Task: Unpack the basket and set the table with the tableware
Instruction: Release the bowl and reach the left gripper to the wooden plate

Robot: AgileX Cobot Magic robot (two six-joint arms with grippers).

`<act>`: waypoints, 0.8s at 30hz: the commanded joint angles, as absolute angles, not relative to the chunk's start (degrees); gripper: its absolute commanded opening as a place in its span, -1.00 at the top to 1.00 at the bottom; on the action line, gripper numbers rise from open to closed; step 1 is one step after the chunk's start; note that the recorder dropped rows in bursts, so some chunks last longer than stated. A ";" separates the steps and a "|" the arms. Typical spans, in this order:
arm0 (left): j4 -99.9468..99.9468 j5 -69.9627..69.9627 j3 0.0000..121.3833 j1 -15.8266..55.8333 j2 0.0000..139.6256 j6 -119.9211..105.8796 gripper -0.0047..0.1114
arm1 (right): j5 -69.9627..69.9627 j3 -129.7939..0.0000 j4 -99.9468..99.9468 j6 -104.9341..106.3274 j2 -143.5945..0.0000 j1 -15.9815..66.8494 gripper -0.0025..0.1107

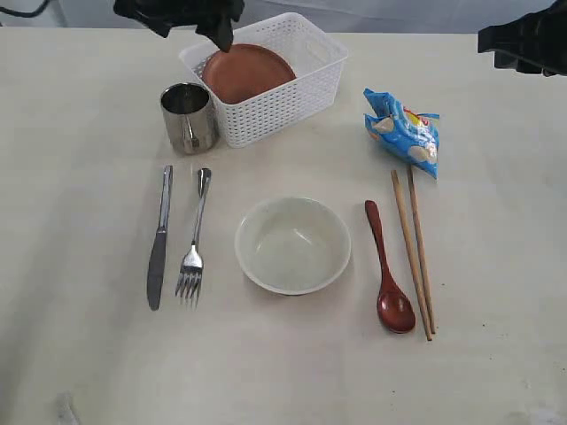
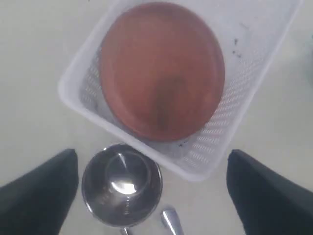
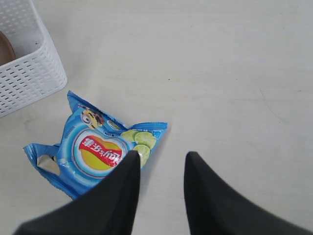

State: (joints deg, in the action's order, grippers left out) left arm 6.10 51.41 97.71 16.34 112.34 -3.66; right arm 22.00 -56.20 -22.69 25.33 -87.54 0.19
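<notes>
The white basket [image 1: 292,106] stands at the back of the table [image 1: 80,354] with the brown plate [image 1: 250,73] leaning inside it. My left gripper [image 1: 190,27] hangs open above the basket's left end, holding nothing. In the left wrist view the plate [image 2: 161,73] fills the basket [image 2: 78,93], and the steel cup [image 2: 121,183] sits between the wide-apart fingers [image 2: 39,191]. The cup [image 1: 189,117], knife [image 1: 159,239], fork [image 1: 195,239], cream bowl [image 1: 292,245], wooden spoon [image 1: 388,270] and chopsticks [image 1: 412,252] lie on the table. My right gripper [image 3: 161,156] is part shut and empty at the far right [image 1: 527,40].
A blue snack bag [image 1: 403,131] lies right of the basket, above the chopsticks. In the right wrist view the bag [image 3: 98,152] is beside my right gripper, and the basket's corner [image 3: 29,73] shows with a sliver of plate [image 3: 5,49].
</notes>
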 commanded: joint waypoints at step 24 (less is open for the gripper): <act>4.98 62.82 129.72 13.27 140.21 -13.74 -0.38 | 20.20 -55.95 -22.86 25.64 -87.13 -0.18 0.42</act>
